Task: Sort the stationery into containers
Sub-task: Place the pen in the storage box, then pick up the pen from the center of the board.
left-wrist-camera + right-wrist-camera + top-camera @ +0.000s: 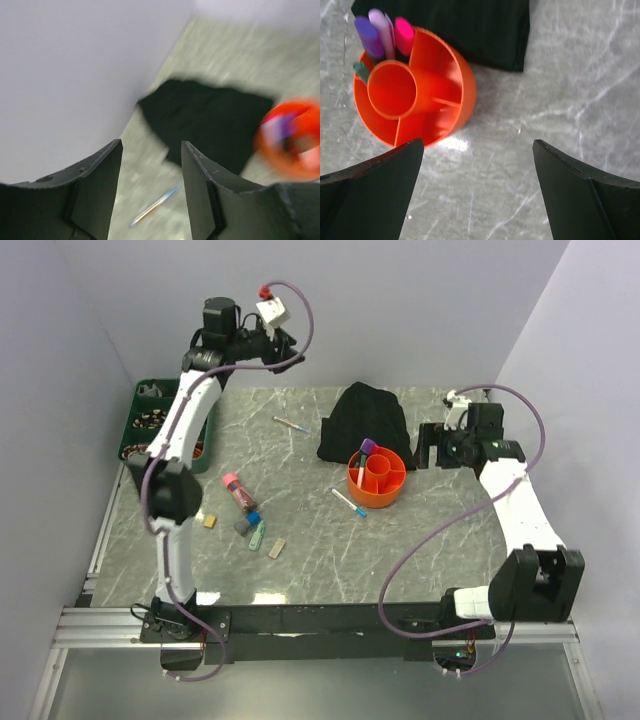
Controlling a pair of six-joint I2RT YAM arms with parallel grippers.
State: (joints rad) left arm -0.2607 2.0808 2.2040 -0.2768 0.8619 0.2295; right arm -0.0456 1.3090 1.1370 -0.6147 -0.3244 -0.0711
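My left gripper (287, 341) is raised high over the back of the table, open, with nothing between its fingers (152, 145). A thin pen (156, 205) lies on the table far below it, the same pen (291, 424) seen from the top view. The orange tub (377, 478) holds purple (368, 36) and pink (404, 35) markers and a green-capped pen (361, 71). My right gripper (428, 445) hovers wide open (477, 145) just right of the orange tub (415, 95). The green tray (150, 420) sits at the far left. A blue-capped pen (348, 503), a pink-capped bottle (238, 490), a blue marker (250, 520) and tan erasers (277, 548) lie loose.
A black fabric heap (365, 423) lies behind the tub, dark and blurred in the left wrist view (210, 125). Walls close in at the back and both sides. The left wrist view is motion-blurred.
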